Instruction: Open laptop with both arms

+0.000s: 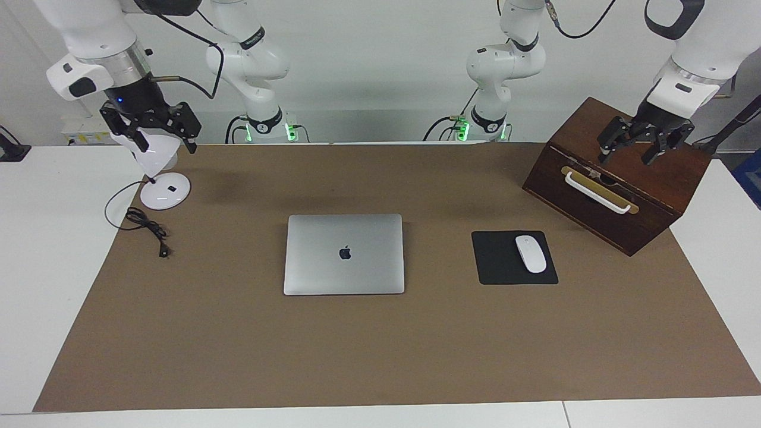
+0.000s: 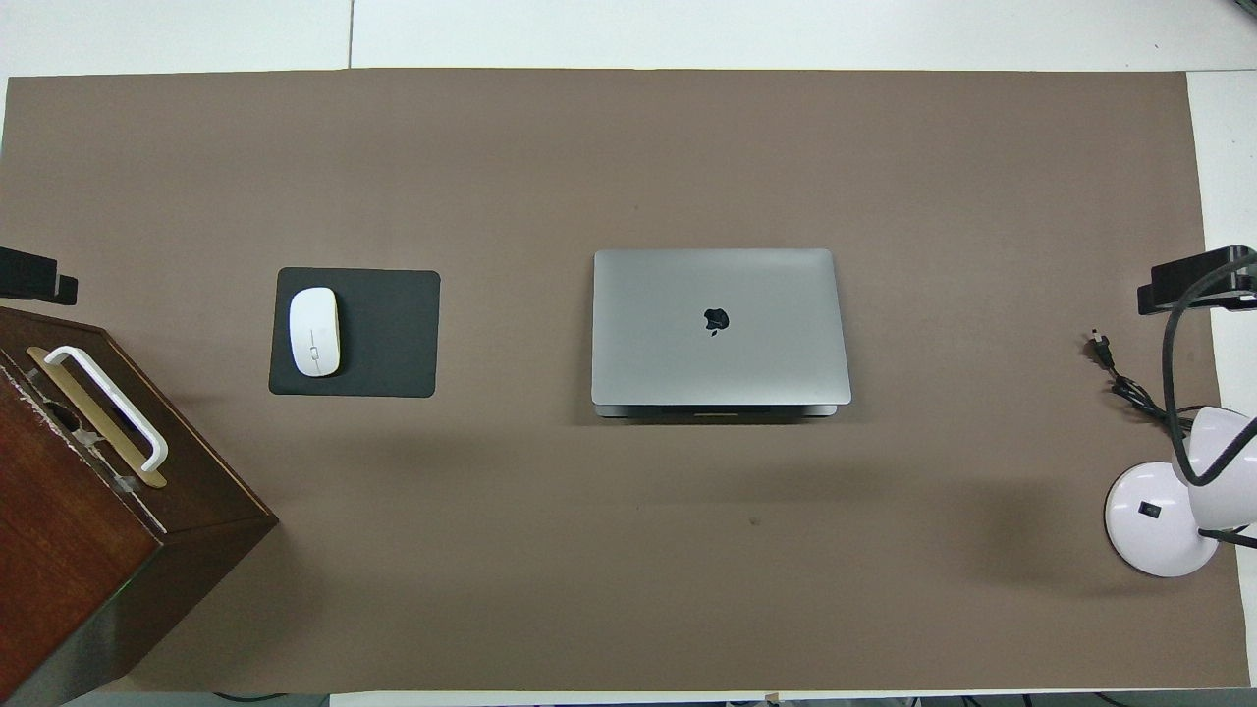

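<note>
The laptop (image 1: 343,254) (image 2: 720,327) lies flat and closed in the middle of the brown mat, its dark apple logo facing up. Neither gripper touches it. My left gripper (image 1: 629,156) (image 2: 34,277) hangs open and empty over the wooden box at the left arm's end of the table. Over the white desk lamp at the right arm's end, my right gripper (image 1: 166,145) (image 2: 1193,287) is raised with its fingers apart, holding nothing. Both arms stay up and away from the laptop.
A white mouse (image 1: 530,254) rests on a black mouse pad (image 1: 496,261) beside the laptop, toward the left arm's end. A dark wooden box (image 1: 630,196) with a white handle stands tilted there. A white lamp (image 1: 164,191) and its black cable (image 1: 145,226) sit at the right arm's end.
</note>
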